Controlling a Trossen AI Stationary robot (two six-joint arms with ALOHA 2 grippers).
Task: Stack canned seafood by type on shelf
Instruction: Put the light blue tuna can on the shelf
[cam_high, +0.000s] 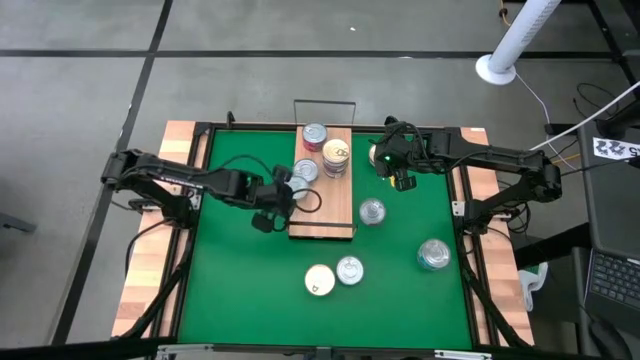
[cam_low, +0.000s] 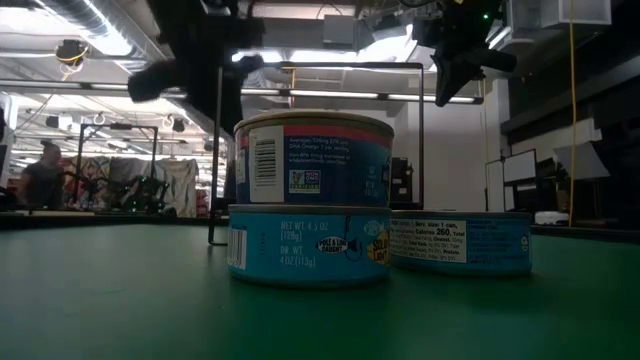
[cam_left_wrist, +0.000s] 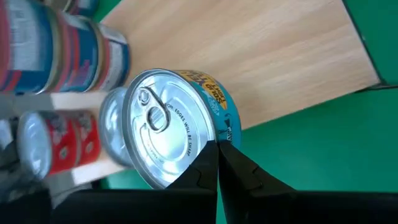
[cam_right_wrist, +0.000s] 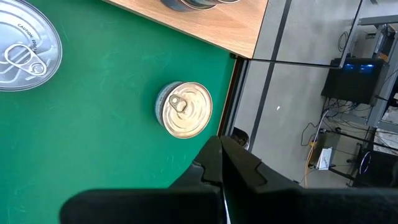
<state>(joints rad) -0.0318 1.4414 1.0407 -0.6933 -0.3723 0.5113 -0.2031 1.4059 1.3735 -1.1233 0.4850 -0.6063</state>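
Held by clenched left tool (cam_left_wrist: 217, 163): silver-topped tin (cam_left_wrist: 168, 127) over shelf (cam_left_wrist: 261, 56) edge.

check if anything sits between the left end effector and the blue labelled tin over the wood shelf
Nothing visible does. In the left wrist view the left end effector, fingers shut, is right at the rim of the silver-topped, blue-labelled round tin, which is held over the edge of the light-brown wooden shelf board. The other tins stand beyond it, not between.

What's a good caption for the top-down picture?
Both shut grippers, left gripper and right gripper, flank the shelf of tins.
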